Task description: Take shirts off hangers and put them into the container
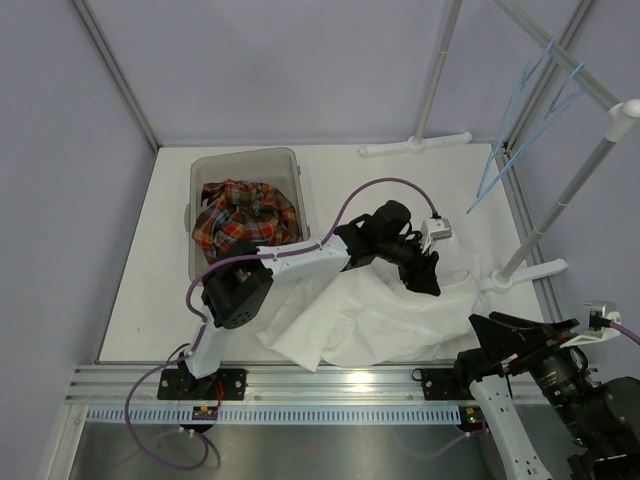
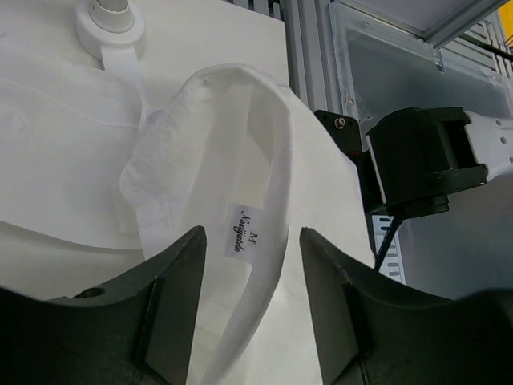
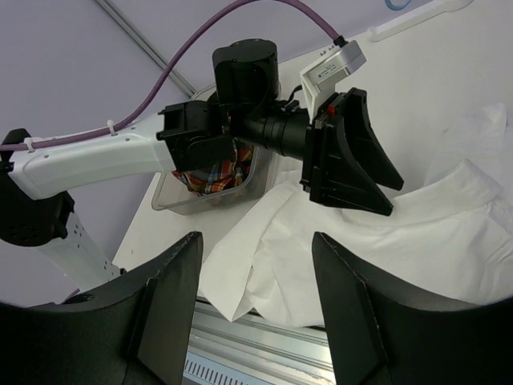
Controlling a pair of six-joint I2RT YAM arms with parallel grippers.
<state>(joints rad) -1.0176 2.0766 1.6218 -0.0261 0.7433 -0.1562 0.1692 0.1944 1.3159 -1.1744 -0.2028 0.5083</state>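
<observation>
- Plaid shirt (image 1: 245,222): bundled inside the container (image 1: 245,155), at the far left of the table.
- Hangers (image 1: 520,125): light-blue wire, hanging bare from the rack pole (image 1: 570,195) at the far right (apparently two, though the thin lines are hard to count).
- White shirt (image 1: 370,320): off its hanger and outside the tub, lying loose on the near half of the table. Its long axis runs roughly left to right, with the collar (image 2: 240,144) at the right-hand end beside the rack foot (image 2: 112,24).
- Left gripper (image 2: 252,237): reached across to the collar end, jaws apart and astride the collar band, with a gap showing at each side; nothing pinched yet.
- Right gripper (image 3: 256,241): jaws spread and empty, held back at the near right corner.
- Governing relation: the collar lies directly under the left gripper, crossing between its fingers, and the left arm is plainly the nearer. The container lies well apart, back and to the left, so the carry will probably sweep that way along the shirt's own length.
- Views compared: the left wrist alone shows the size label (image 2: 244,234) and the fold of the collar, which the overhead view hides beneath the gripper. The right wrist gives the side profile of the left fingers low over the cloth. Only the overhead view shows tub, shirt and whole hangers together.
</observation>
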